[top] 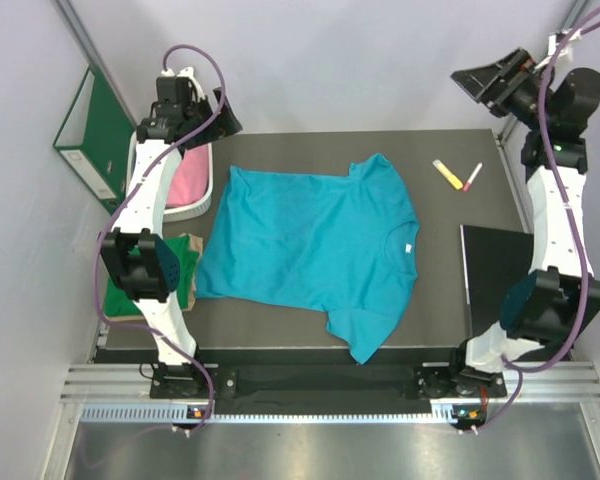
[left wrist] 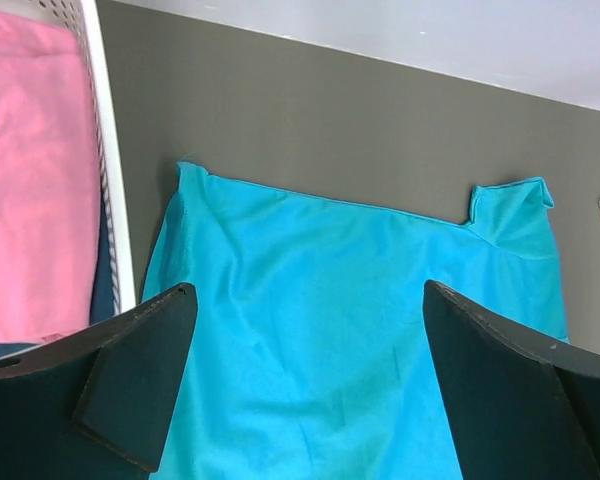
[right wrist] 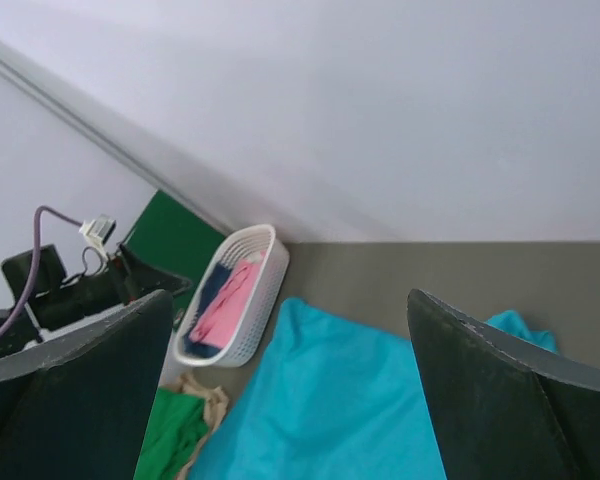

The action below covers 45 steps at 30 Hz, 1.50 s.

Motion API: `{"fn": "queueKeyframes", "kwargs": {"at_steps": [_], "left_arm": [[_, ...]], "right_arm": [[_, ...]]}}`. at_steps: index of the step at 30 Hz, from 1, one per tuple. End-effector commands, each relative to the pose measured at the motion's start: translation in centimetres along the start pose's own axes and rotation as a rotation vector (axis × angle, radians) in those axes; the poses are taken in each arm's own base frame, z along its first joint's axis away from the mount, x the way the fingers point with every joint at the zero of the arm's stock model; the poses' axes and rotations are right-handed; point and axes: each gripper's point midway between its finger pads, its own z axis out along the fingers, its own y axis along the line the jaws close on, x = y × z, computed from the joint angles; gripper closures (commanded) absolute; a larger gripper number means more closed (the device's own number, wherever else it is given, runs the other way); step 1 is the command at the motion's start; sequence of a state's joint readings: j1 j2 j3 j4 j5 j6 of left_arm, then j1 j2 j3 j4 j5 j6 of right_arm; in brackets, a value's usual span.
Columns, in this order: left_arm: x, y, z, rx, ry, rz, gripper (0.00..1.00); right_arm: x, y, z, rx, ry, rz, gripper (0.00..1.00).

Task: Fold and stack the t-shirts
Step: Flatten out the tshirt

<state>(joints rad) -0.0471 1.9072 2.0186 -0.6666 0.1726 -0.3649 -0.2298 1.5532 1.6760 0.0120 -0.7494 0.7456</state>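
Observation:
A teal-blue t-shirt (top: 310, 250) lies spread flat on the dark table, collar to the right; it also shows in the left wrist view (left wrist: 320, 330) and the right wrist view (right wrist: 330, 410). A pink t-shirt (top: 191, 180) lies in the white basket (top: 202, 208) at the left, partly behind my left arm. A green t-shirt (top: 185, 262) sits folded at the left edge. My left gripper (top: 223, 117) is open and empty, raised above the shirt's far left corner. My right gripper (top: 485, 82) is open and empty, raised high at the far right.
A green ring binder (top: 95, 135) stands against the left wall. A yellow marker (top: 447, 174) and a pink marker (top: 472, 177) lie at the far right. A black board (top: 495, 270) lies at the right edge. Dark blue cloth (right wrist: 208, 290) is also in the basket.

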Motion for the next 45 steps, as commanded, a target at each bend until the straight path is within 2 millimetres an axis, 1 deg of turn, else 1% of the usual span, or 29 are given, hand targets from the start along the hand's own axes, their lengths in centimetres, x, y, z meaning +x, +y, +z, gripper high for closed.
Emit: {"fn": "queueKeyframes", "kwargs": {"at_steps": [1, 3, 5, 6, 7, 8, 9, 10, 11, 12, 13, 14, 15, 17, 18, 20, 21, 23, 24, 25, 27, 28, 33, 36, 38, 39, 40, 42, 45], "left_arm": [[-2.2, -1.6, -1.9, 0.033, -0.037, 0.020, 0.01], [-2.3, -1.3, -1.9, 0.021, -0.036, 0.029, 0.01], [-1.9, -0.9, -1.8, 0.007, -0.020, 0.031, 0.01], [-1.3, -0.7, -1.2, 0.002, -0.002, 0.037, 0.01], [-1.1, -0.5, -1.1, -0.007, 0.007, 0.039, 0.01], [-0.5, -0.1, -0.8, -0.016, 0.030, 0.037, 0.01], [0.3, 0.4, -0.2, -0.030, 0.057, 0.041, 0.01], [0.7, 0.6, 0.0, -0.037, 0.072, 0.041, 0.01], [1.4, 1.0, 0.3, -0.048, 0.099, 0.039, 0.01], [2.2, 1.5, 1.0, -0.060, 0.125, 0.044, 0.01], [2.8, 1.9, 1.3, -0.070, 0.144, 0.042, 0.01], [3.5, 2.2, 1.7, -0.076, 0.168, 0.040, 0.01], [4.7, 2.8, 2.3, -0.090, 0.207, 0.040, 0.01], [6.1, 3.3, 2.9, -0.099, 0.248, 0.039, 0.01], [7.6, 4.1, 3.4, -0.112, 0.288, 0.038, 0.01], [9.1, 4.6, 3.9, -0.117, 0.330, 0.034, 0.01], [10.7, 5.2, 4.3, -0.128, 0.374, 0.035, 0.01], [12.4, 6.0, 4.4, -0.149, 0.425, 0.039, 0.01], [13.6, 6.4, 4.4, -0.159, 0.459, 0.048, 0.01], [14.5, 6.8, 4.2, -0.173, 0.485, 0.055, 0.01], [16.3, 7.5, 4.0, -0.200, 0.534, 0.086, 0.01], [16.9, 7.7, 3.9, -0.208, 0.552, 0.098, 0.01], [21.2, 9.0, 2.5, -0.278, 0.696, 0.145, 0.01], [22.4, 9.5, 1.8, -0.295, 0.718, 0.152, 0.01], [22.6, 9.9, 1.5, -0.312, 0.720, 0.154, 0.01], [22.8, 10.0, 1.1, -0.315, 0.728, 0.157, 0.01], [22.9, 10.1, 1.0, -0.323, 0.732, 0.160, 0.01], [23.1, 10.1, 0.5, -0.324, 0.739, 0.161, 0.01], [23.0, 9.9, -0.1, -0.318, 0.732, 0.153, 0.01]], "right_arm": [[2.4, -1.0, 1.3, -0.043, 0.083, 0.115, 0.00], [2.9, -2.3, 1.7, -0.014, 0.092, 0.117, 0.00], [4.0, -4.0, 1.7, 0.047, 0.119, 0.116, 0.00], [4.5, -5.1, 1.9, 0.073, 0.127, 0.118, 0.00], [5.4, -6.2, 1.8, 0.117, 0.157, 0.120, 0.00], [5.8, -6.9, 1.8, 0.142, 0.166, 0.118, 0.00], [6.5, -8.2, 2.1, 0.177, 0.178, 0.121, 0.01], [7.1, -8.9, 2.1, 0.203, 0.202, 0.089, 0.00], [8.2, -9.7, 1.9, 0.244, 0.237, 0.101, 0.00], [9.1, -11.0, 1.9, 0.298, 0.257, 0.096, 0.00], [9.6, -11.2, 2.1, 0.312, 0.280, 0.051, 0.00], [10.7, -11.7, 1.8, 0.345, 0.317, 0.056, 0.01], [11.5, -12.9, 1.7, 0.394, 0.339, 0.044, 0.00], [13.0, -13.3, 1.9, 0.427, 0.390, 0.004, 0.00], [14.3, -14.3, 1.4, 0.476, 0.432, 0.012, 0.00], [16.1, -14.7, 1.1, 0.509, 0.487, -0.010, 0.01], [17.2, -15.5, 0.3, 0.558, 0.527, -0.010, 0.00], [18.7, -15.9, -0.3, 0.590, 0.578, -0.034, 0.00], [19.5, -16.5, -0.9, 0.623, 0.614, -0.043, 0.00], [20.6, -17.0, -1.9, 0.654, 0.663, -0.045, 0.00], [22.1, -17.3, -2.9, 0.686, 0.723, -0.060, 0.00], [23.4, -17.5, -3.9, 0.703, 0.769, -0.063, 0.00], [26.4, -18.4, -6.6, 0.772, 0.862, -0.050, 0.01], [28.0, -19.3, -7.7, 0.816, 0.906, -0.034, 0.04], [29.2, -20.1, -8.4, 0.839, 0.934, -0.018, 0.05], [29.6, -20.4, -8.5, 0.844, 0.940, -0.016, 0.06], [31.2, -19.7, -8.1, 0.822, 0.970, -0.025, 0.07], [32.1, -20.2, -7.8, 0.818, 0.972, -0.026, 0.09], [34.3, -20.6, -8.0, 0.822, 1.015, -0.019, 0.11]]}}
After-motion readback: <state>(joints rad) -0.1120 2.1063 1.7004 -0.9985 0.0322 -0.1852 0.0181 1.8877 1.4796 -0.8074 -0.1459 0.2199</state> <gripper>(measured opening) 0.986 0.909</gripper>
